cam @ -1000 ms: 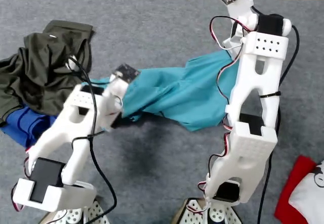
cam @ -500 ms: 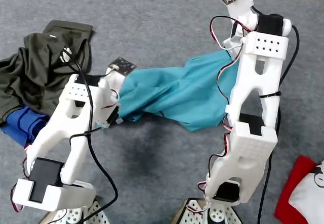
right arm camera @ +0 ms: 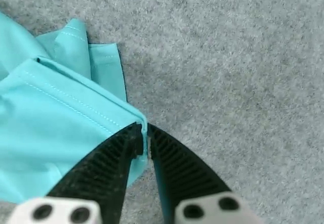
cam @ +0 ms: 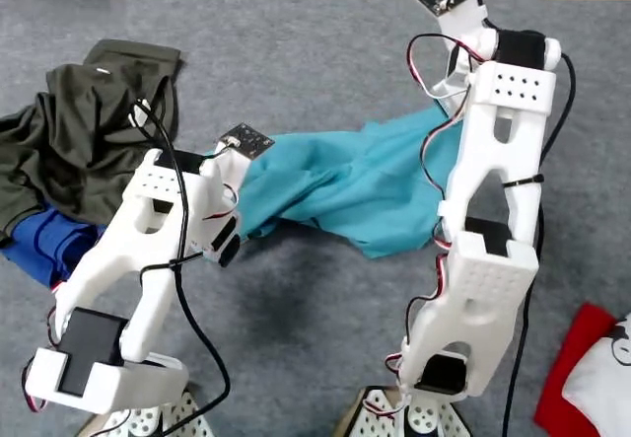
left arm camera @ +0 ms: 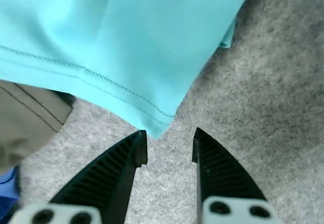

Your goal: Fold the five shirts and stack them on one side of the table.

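From above, the teal shirt lay stretched and twisted across the middle of the grey tabletop, strung between the two arms. The left arm leaned in at one end of it and the right arm stood tall over the other. Out beyond the left arm sat a heap of dark green clothes, with a blue shirt poking out from under its near side. Down in the opposite near corner were a red shirt and a white cloth against it. How either set of fingers stood, I could not tell from up there.

The left wrist view settled one of them. The left gripper had its fingers spread apart with nothing between them, over bare tabletop. The shirt's stitched corner ended just ahead of the tips, close by one of them, and whether it touched I could not tell. A fold of drab cloth lay beside the shirt there, with a sliver of blue at the edge.

The right wrist view settled the other. The right gripper was pinched closed on the hemmed edge of the teal shirt at its corner, with the cloth bunched to one side and bare grey tabletop on the other.
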Motion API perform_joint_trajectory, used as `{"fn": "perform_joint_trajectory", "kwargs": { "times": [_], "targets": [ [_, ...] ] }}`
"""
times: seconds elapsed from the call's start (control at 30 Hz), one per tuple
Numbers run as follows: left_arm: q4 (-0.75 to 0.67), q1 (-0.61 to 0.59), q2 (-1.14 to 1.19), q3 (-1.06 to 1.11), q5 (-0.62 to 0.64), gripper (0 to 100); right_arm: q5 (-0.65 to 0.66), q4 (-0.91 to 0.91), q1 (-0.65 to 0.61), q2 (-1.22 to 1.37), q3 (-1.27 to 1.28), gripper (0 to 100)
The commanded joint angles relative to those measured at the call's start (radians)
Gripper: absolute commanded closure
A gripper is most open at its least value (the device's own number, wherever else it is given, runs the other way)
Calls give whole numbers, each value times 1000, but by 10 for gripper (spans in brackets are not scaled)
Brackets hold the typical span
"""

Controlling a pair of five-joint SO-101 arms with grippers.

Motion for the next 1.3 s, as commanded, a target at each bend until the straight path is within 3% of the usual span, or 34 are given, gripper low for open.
{"fn": "perform_joint_trajectory", "kwargs": {
  "times": [0.0,0.47,0.63,0.87,1.27],
  "targets": [
    [12,9,-36,-2,-5,840,9,-11,-21,-4,-36,994],
    [14,11,-36,0,-5,840,3,9,-24,-10,-42,994],
    [68,11,-39,-11,-5,845,0,69,-93,-12,-44,994],
    [69,11,-199,78,-5,871,0,92,-124,-12,-44,994],
    [-51,9,-298,219,25,853,0,92,-125,-12,-44,994]
  ]
}}
